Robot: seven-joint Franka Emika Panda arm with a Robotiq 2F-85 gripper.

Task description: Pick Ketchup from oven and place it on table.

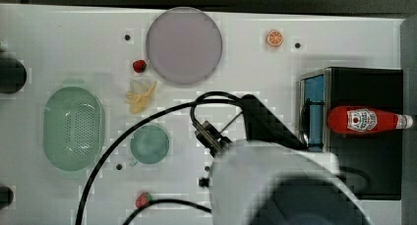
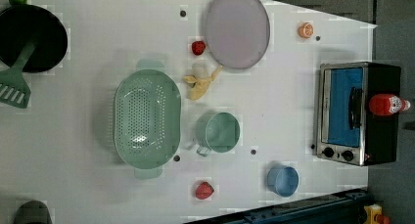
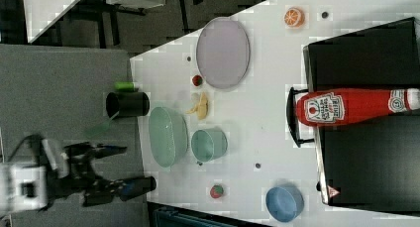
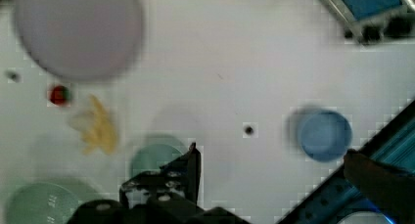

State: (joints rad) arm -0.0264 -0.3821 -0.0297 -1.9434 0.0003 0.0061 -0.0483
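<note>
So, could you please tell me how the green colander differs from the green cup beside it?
The green colander is the larger, an oval perforated basin with tab handles at both ends; the green cup is smaller, round and smooth-walled, with a single side handle. Both are pale green and sit open side up on the table.

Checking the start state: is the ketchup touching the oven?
Touching. In the right view the ketchup lies on its side directly on the oven top's black surface.
</note>
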